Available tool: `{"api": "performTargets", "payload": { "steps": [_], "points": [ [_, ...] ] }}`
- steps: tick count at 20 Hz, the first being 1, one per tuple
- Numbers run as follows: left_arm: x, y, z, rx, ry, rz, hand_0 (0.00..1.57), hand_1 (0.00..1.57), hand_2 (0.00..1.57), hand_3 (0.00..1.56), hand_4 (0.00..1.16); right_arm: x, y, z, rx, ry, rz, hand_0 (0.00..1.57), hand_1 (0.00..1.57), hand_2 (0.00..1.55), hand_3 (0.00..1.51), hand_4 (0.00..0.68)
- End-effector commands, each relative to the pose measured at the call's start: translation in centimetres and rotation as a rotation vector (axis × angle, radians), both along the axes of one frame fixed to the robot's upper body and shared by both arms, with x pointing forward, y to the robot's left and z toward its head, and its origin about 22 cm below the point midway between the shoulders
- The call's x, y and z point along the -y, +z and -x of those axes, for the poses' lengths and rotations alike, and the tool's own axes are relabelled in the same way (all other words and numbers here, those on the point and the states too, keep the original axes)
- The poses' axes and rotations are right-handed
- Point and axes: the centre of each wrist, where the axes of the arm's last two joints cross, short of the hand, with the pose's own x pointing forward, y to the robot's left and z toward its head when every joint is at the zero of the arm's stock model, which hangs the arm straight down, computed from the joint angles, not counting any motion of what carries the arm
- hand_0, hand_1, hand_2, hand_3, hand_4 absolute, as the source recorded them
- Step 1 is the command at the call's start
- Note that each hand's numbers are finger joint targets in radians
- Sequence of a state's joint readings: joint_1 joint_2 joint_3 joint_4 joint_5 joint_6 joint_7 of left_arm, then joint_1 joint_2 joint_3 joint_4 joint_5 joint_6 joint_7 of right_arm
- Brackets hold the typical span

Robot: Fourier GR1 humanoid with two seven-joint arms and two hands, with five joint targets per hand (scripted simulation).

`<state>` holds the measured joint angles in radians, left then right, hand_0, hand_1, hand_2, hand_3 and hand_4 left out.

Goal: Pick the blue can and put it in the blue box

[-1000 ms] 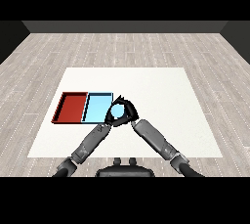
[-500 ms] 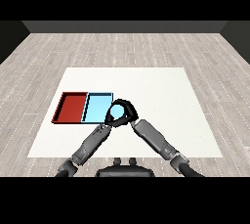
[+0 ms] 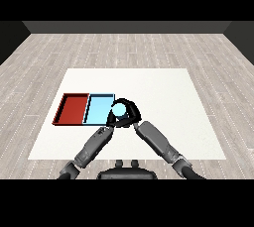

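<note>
The blue can shows its pale round top just at the right edge of the light blue tray. My right hand is curled round the can and holds it above the table. My left hand sits low beside the can, at the tray's near right corner, partly hidden by the right hand. The red tray lies directly left of the blue one.
The white table spreads to the right and behind the trays. Both grey forearms, the left forearm and the right forearm, cross the near part of it toward the middle.
My right hand has kept the can in about the same place, so it still overlaps the blue tray's right edge. The left arm has barely moved.
</note>
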<state>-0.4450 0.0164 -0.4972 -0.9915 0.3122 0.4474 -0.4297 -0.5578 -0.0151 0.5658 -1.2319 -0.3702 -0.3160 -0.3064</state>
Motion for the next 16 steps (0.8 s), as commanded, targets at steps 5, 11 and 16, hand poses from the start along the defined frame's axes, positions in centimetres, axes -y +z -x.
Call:
{"api": "performTargets", "payload": {
  "steps": [5,11,16],
  "points": [
    [0.4,-1.5,0.2,-0.037,0.001,0.014,1.57,1.57,1.52,1.45,1.10,0.6,2.3,-1.0,-0.017,0.000,-0.019,0.00,0.00,0.00,0.00,0.000],
    [0.6,-0.3,-0.8,-0.022,0.003,-0.024,1.57,1.57,1.56,1.49,1.14,-0.1,0.2,0.7,0.008,-0.028,-0.034,0.00,0.00,0.00,0.00,0.000],
    [-0.7,0.1,-1.1,-0.009,0.006,-0.032,1.57,1.57,1.57,1.51,1.13,2.1,1.4,0.9,-0.052,-0.023,-0.083,0.00,0.00,0.00,0.00,0.000]
  ]
}}
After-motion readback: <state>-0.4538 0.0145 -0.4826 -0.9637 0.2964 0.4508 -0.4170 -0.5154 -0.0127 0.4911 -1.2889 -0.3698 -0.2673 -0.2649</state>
